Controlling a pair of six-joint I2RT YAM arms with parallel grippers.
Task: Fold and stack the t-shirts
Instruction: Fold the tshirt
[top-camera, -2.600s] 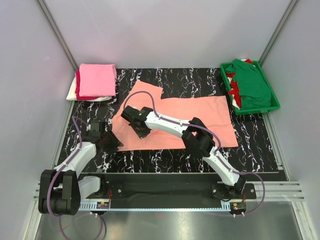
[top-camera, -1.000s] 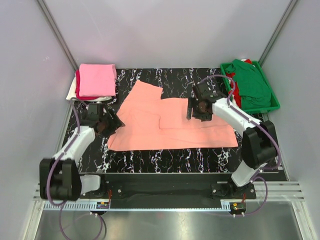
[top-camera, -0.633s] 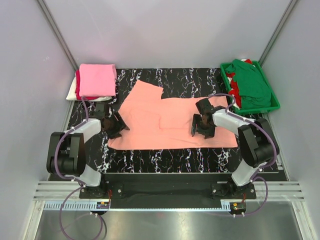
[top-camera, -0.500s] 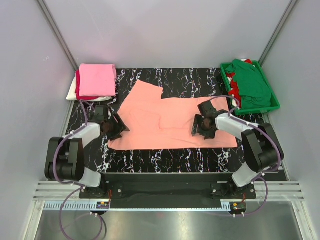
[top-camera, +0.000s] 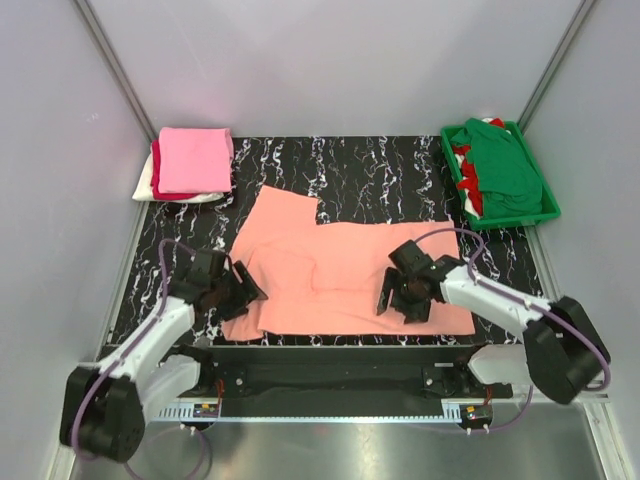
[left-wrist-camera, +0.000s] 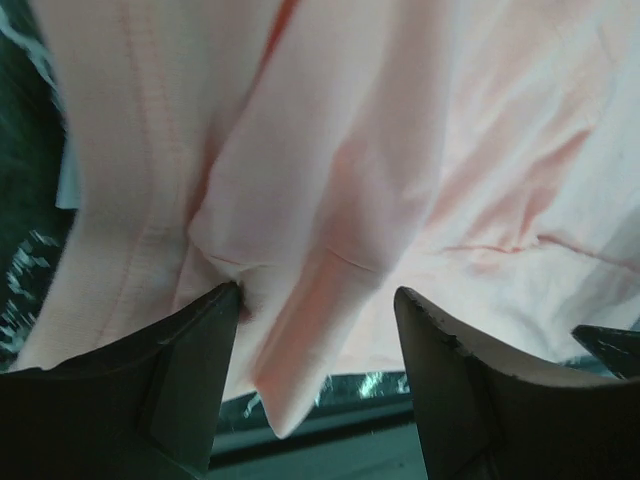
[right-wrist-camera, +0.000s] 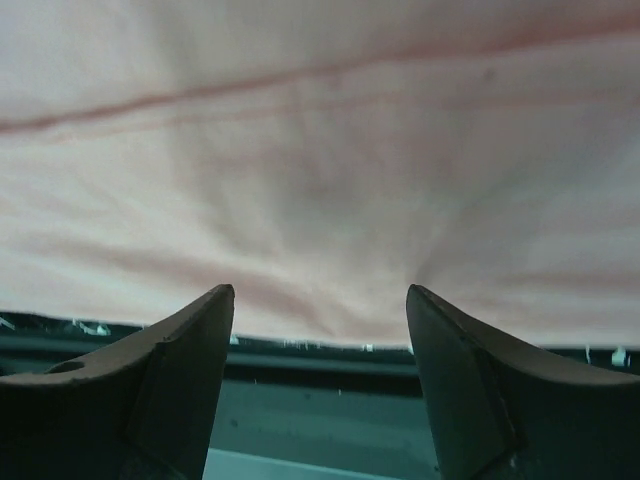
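Note:
The salmon-peach t-shirt (top-camera: 330, 265) lies spread flat on the black marbled table (top-camera: 380, 170), its near hem at the table's front edge. My left gripper (top-camera: 243, 291) rests on the shirt's left edge, jaws open. In the left wrist view a raised fold of the cloth (left-wrist-camera: 300, 330) sits between the fingers of the left gripper (left-wrist-camera: 318, 292) and touches the left finger. My right gripper (top-camera: 392, 297) presses on the shirt right of centre, jaws open. The right wrist view shows the right gripper (right-wrist-camera: 320, 290) with flat cloth (right-wrist-camera: 320, 180) and the hem between its fingers.
A folded stack with a bright pink shirt (top-camera: 193, 160) on top sits at the back left. At the back right a green tray (top-camera: 510, 221) holds a dark green shirt (top-camera: 505, 165) over a red one (top-camera: 464, 163). Grey walls close in both sides.
Both arms pulled back toward the near edge, and the salmon shirt slid with them to the front of the table. Earlier the right gripper had swung from the shirt's left side to its right.

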